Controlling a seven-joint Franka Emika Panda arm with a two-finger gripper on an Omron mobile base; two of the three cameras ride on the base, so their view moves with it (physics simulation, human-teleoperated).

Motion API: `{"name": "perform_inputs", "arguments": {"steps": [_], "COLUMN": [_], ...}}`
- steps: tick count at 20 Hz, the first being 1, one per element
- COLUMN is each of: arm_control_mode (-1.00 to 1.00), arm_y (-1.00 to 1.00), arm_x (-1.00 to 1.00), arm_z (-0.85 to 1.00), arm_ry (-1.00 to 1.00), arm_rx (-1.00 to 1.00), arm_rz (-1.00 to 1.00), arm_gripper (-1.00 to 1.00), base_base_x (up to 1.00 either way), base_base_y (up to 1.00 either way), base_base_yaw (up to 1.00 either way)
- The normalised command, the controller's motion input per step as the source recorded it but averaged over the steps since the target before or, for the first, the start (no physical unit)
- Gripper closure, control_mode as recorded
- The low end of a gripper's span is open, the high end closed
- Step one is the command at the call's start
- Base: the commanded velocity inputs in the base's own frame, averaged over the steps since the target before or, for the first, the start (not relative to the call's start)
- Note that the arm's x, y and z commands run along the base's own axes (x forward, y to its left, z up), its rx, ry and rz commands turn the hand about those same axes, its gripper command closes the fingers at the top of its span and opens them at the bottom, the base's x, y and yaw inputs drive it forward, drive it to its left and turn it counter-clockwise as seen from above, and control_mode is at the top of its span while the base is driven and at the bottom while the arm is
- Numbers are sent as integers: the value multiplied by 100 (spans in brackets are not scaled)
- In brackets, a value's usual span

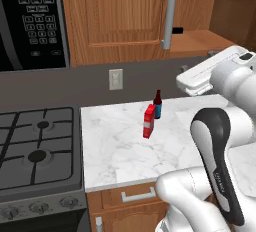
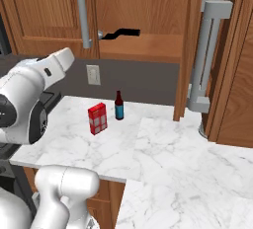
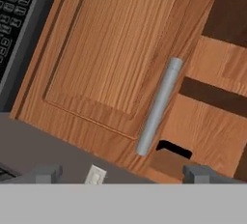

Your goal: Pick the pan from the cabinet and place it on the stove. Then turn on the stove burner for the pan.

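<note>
Pan (image 2: pixel 118 34): on the cabinet (image 1: pixel 115 16) shelf behind the closed door, black handle poking out (bowl hidden). Gripper (image 3: pixel 120 172): jaws released, empty, facing the door handle (image 3: pixel 158 105). Stove (image 1: pixel 35 146): grates bare. Desk (image 2: pixel 148 144): carton, bottle. Judgement: early; pick, placing and burner knob all remain.
</note>
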Motion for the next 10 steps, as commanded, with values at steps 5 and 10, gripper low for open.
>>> {"name": "perform_inputs", "arguments": {"steps": [5,10], "arm_control_mode": [-100,-100], "arm_y": [35,13], "arm_x": [48,26], "arm_z": [21,23], "arm_ry": [-18,-12], "arm_rx": [15,3], "arm_rz": [6,-9], "arm_gripper": [-100,-100], "base_base_x": [0,0], "base_base_y": [0,0], "base_base_yaw": [0,0]}}
